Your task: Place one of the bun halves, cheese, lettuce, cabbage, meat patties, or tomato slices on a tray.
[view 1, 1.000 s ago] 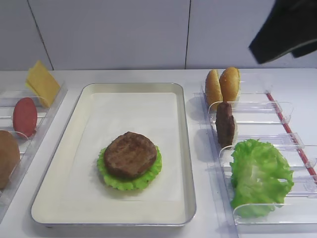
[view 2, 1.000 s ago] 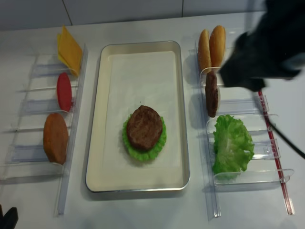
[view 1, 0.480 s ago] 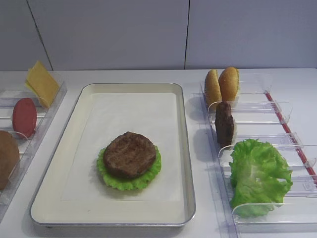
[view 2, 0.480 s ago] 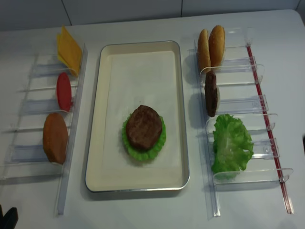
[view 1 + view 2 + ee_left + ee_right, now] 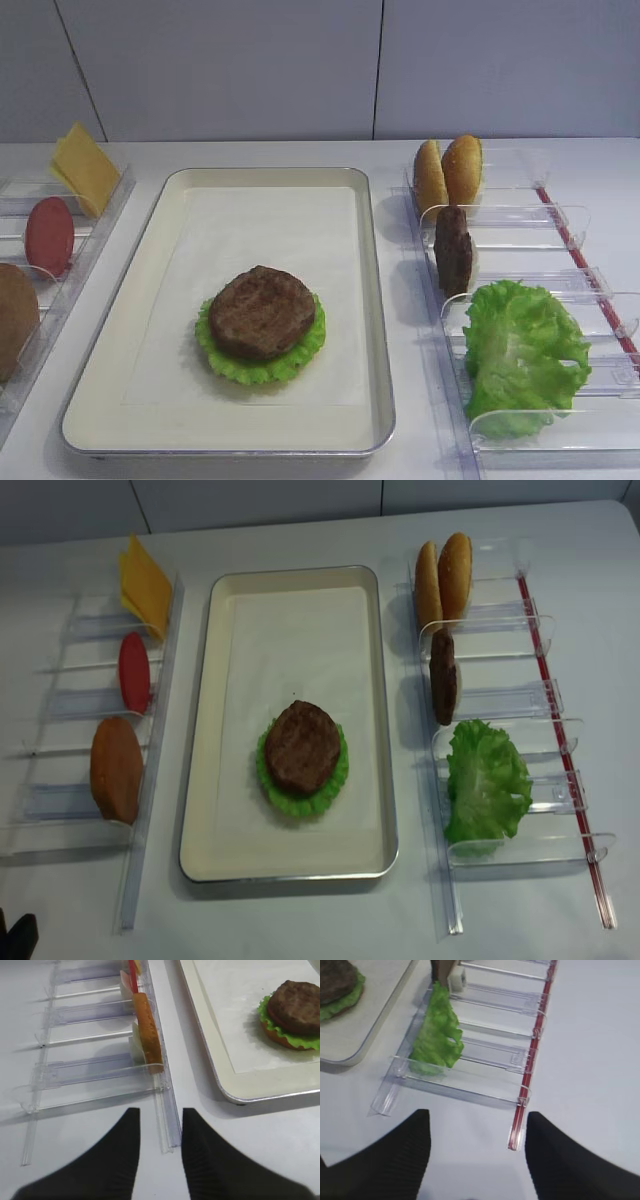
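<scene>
The cream tray (image 5: 170, 400) (image 5: 200, 780) holds a meat patty (image 5: 262, 311) (image 5: 301, 747) (image 5: 295, 1007) on lettuce (image 5: 300, 362) over a bun half (image 5: 280, 1042). In the right rack stand two bun halves (image 5: 450, 170), a patty (image 5: 453, 250) and lettuce (image 5: 525, 355) (image 5: 437, 1035). The left rack holds cheese (image 5: 85, 165), a tomato slice (image 5: 50, 235) and a bun half (image 5: 15, 318) (image 5: 147, 1030). Cabbage is out of view. My right gripper (image 5: 475, 1125) is open and empty over bare table by the right rack's near end. My left gripper (image 5: 160, 1120) is open and empty, above the left rack's rail end.
Clear plastic racks (image 5: 500, 710) (image 5: 90, 720) flank the tray on both sides. A red strip (image 5: 535, 1055) runs along the right rack's outer edge. A white wall stands behind the table. Both arms are outside the high views, bar a dark piece at the corner (image 5: 15, 935).
The right arm has drawn back from above the right rack and left both high views. The food and the tray have not moved.
</scene>
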You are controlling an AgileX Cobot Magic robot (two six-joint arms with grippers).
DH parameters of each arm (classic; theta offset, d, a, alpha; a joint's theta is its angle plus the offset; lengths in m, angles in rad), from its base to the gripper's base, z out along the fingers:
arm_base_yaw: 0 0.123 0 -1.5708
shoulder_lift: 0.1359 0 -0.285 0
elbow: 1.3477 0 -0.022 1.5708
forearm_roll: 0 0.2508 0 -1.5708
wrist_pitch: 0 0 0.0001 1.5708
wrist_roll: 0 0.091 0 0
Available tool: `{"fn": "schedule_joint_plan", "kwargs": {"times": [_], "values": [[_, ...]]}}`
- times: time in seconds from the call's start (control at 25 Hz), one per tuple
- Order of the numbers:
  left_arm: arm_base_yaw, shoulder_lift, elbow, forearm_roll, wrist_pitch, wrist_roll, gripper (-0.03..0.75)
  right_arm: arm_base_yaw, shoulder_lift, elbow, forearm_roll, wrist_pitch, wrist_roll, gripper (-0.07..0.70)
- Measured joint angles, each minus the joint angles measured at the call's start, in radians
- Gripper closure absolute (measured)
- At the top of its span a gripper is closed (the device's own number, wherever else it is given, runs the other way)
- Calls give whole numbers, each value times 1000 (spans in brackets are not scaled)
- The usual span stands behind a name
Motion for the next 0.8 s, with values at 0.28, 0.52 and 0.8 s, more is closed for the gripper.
{"fn": "schedule_joint_plan", "kwargs": {"times": [0.28, 0.52, 0.8], "values": [[0, 0, 0, 0, 0, 0, 494, -161, -104, 121, -6, -77, -2, 238], [0, 0, 0, 0, 0, 0, 494, -240, -134, 143, -9, -141, -47, 245], [0, 0, 2, 0, 0, 0, 494, -277, -204, 152, -24, -139, -58, 251]]}}
